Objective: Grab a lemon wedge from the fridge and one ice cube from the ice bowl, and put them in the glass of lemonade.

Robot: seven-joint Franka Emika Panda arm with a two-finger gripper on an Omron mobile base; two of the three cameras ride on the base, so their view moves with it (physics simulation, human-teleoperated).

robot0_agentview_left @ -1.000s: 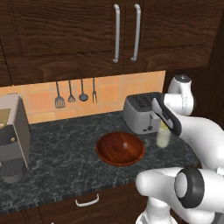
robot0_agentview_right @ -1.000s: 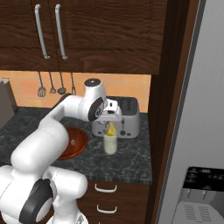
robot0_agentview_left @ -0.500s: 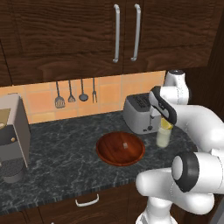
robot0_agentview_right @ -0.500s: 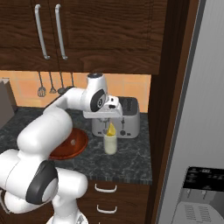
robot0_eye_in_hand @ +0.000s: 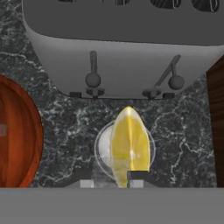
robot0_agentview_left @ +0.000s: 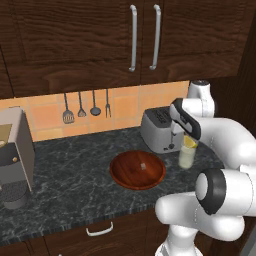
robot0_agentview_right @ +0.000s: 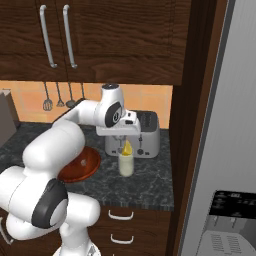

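Lemon wedge [robot0_eye_in_hand: 130, 148] out of jaws, in glass [robot0_eye_in_hand: 104, 146]

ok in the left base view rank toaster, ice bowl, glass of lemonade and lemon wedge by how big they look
1. ice bowl and toaster: look about alike, the bowl wider, the toaster taller and partly behind the arm, so no ranking.
2. glass of lemonade.
3. lemon wedge, resting in the glass.

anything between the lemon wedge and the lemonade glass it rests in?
Nothing visible. The lemon wedge, out of the jaws of the gripper, sits right in the open mouth of the glass of lemonade; the toaster stands behind, the ice bowl off to the side.
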